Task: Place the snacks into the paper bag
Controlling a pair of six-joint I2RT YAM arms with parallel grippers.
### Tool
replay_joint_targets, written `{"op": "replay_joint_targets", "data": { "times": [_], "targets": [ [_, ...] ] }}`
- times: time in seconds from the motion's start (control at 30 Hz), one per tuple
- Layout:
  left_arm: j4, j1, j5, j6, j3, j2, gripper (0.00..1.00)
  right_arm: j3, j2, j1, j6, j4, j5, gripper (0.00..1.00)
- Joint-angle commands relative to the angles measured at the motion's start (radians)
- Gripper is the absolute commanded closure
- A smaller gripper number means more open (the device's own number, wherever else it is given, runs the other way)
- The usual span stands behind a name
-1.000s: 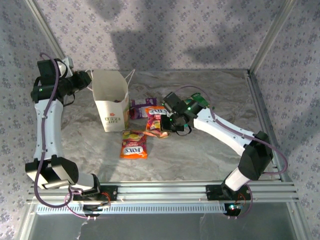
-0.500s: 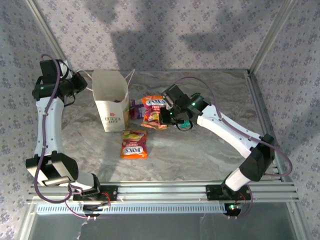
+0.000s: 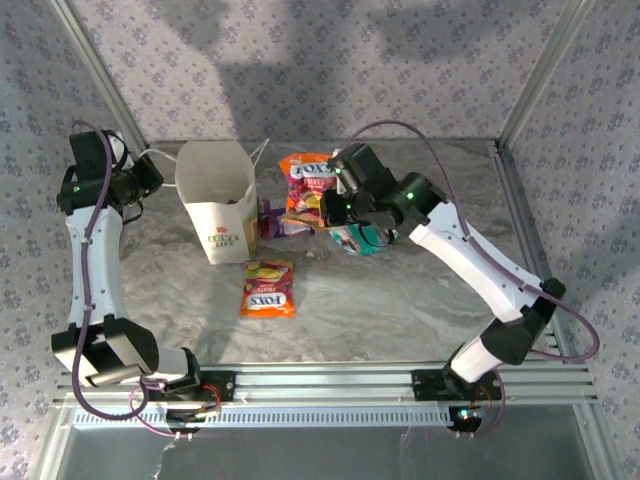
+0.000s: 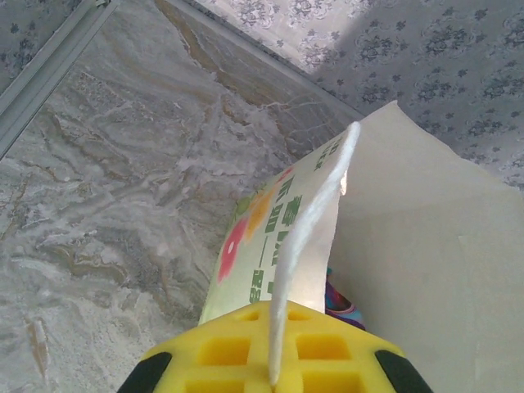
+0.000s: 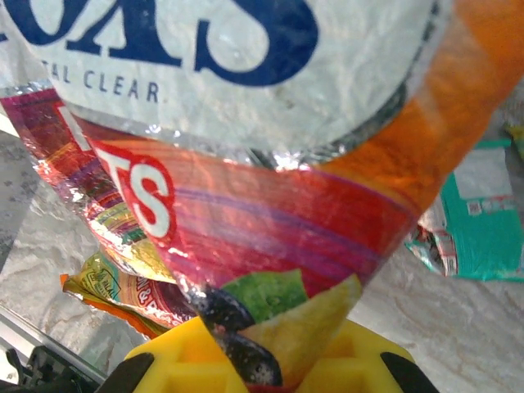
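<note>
Right end effector (image 3: 334, 197) is clenched on an orange FOX'S packet (image 3: 308, 182), crinkly shiny foil held above the desk (image 3: 420, 300) just right of the paper bag (image 3: 215, 205), whose open mouth lies to its left. Left end effector (image 4: 270, 368) grips the bag's left handle, a thin white cord. In front of the bag a second FOX'S packet (image 3: 268, 290) lies flat; a teal packet (image 3: 366, 238) sits farther right, nearer the right arm.

The top external camera looked down from behind the arm bases over the whole tabletop (image 3: 420, 300). The left wrist camera faced past the left end effector (image 4: 271, 368) onto the paper bag (image 4: 409, 246). The right wrist camera faced past the right end effector (image 5: 264, 364) onto the orange FOX'S packet (image 5: 262, 213). Both were close up, and the overhead view shared both items.
</note>
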Motion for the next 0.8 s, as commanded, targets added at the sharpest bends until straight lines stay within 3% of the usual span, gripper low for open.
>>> {"op": "replay_joint_targets", "data": {
  "times": [0.0,0.77],
  "targets": [
    [0.015,0.014,0.019,-0.015,-0.016,-0.038,0.96,0.093,-0.023,0.014,-0.064,0.01,0.037,1.0],
    [0.02,0.071,0.054,-0.019,-0.084,-0.106,0.97,0.611,0.248,0.106,-0.219,-0.032,-0.002,1.0]
  ]
}}
